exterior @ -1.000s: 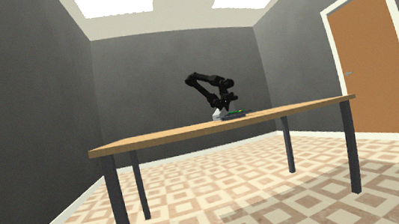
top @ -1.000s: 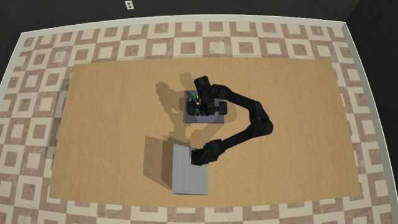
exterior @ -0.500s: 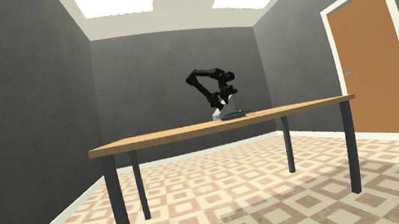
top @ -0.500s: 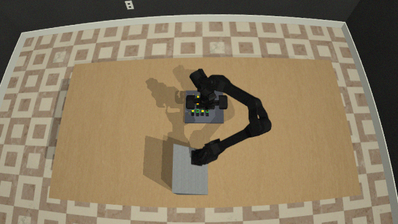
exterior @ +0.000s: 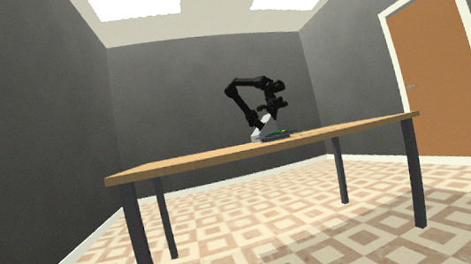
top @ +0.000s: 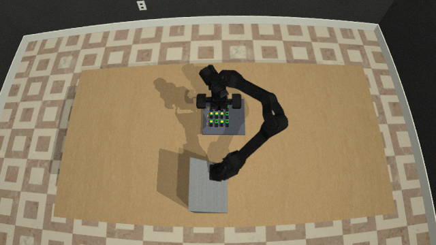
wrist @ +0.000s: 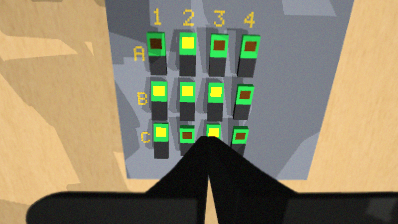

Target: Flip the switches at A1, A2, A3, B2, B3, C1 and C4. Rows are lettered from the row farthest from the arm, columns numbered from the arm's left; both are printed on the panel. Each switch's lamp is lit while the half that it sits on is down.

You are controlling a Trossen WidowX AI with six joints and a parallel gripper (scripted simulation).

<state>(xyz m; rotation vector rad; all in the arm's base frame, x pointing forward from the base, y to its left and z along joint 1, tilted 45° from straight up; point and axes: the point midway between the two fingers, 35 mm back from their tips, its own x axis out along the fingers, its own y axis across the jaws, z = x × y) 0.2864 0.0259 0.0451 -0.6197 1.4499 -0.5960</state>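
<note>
I see the claw [wrist: 208,145] fully closed and holding nothing, its tip at 12 o'clock of the switch panel [wrist: 295,100], high above row A. The panel lies on the counter [top: 306,136]. Lamps A2, B1, B2, B3, C1 seem lit; C3 is partly hidden.

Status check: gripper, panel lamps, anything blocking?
Gripper shut, empty, tip over row A. Panel: A2, B1, B2, B3, C1, C3 lit; A1, A3, A4, B4, C2, C4 dark. Nothing blocking.

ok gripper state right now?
Gripper: closed, holding nothing; its tips are over the far part of the switch panel.
</note>
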